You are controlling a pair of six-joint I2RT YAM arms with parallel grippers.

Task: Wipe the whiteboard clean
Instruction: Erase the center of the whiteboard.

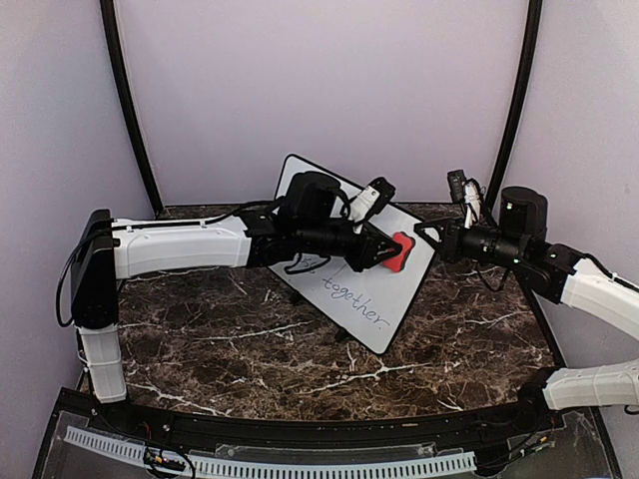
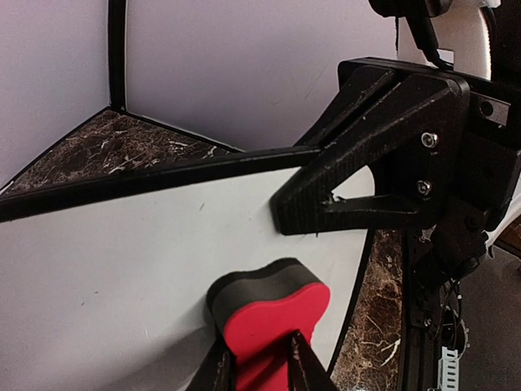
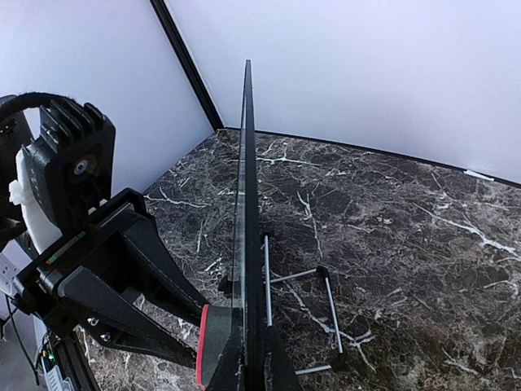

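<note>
Whiteboard (image 1: 391,297), a large glossy white rectangular board with a thin black edge, stands tilted on a thin wire stand (image 3: 326,301) set on the dark veined marble table (image 1: 220,339). It lies between the two grippers.

Left gripper (image 1: 384,251): fingers pressed onto the sides of a red foam eraser with a grey felt face (image 1: 399,251). The felt face ahead of the fingertips lies against the board's white surface, near its right edge. The handwritten word "together." (image 1: 351,299) runs below and to the near side of this gripper.

Right gripper (image 1: 429,235): the board's right edge runs between its fingers, which close on the panel from front and back. In the right wrist view the board appears edge-on, directly ahead of the fingertips, with the stand behind the panel.
</note>
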